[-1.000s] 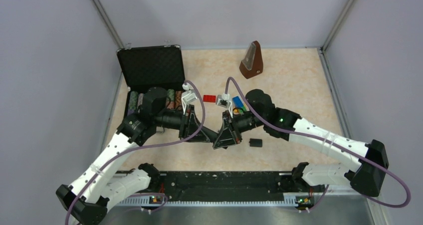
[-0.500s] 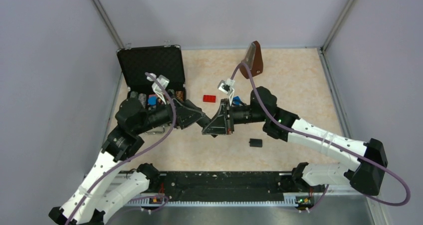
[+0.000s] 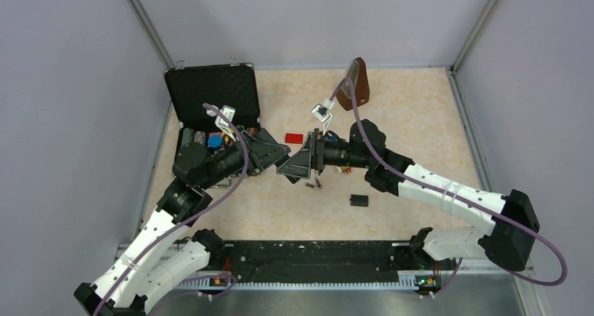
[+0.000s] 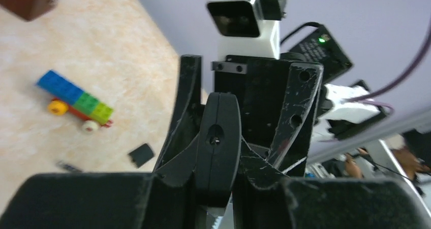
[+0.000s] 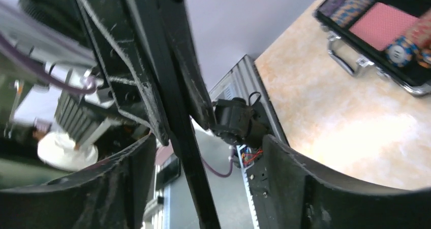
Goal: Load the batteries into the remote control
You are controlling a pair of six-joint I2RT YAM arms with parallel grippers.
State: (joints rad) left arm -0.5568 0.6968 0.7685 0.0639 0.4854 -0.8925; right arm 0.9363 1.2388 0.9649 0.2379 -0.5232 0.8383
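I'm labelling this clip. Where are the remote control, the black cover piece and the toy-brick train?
remote control (image 4: 218,137), left wrist view, its rounded end face.
black cover piece (image 3: 358,201), top view, middle of its upper face.
toy-brick train (image 4: 81,102), left wrist view, the green middle brick.

Case (image 3: 210,95) is set at the left rear of the table (image 3: 420,120). Flat brick (image 3: 293,138) is laid just right of the case. Wedge-shaped block (image 3: 357,85) is stood well right of the case, further back. Remote control (image 4: 217,137) is held up right of the case's front. Batteries (image 3: 312,184) and cover piece (image 3: 358,201) are laid right of the case and nearer the front, with the cover piece furthest right.
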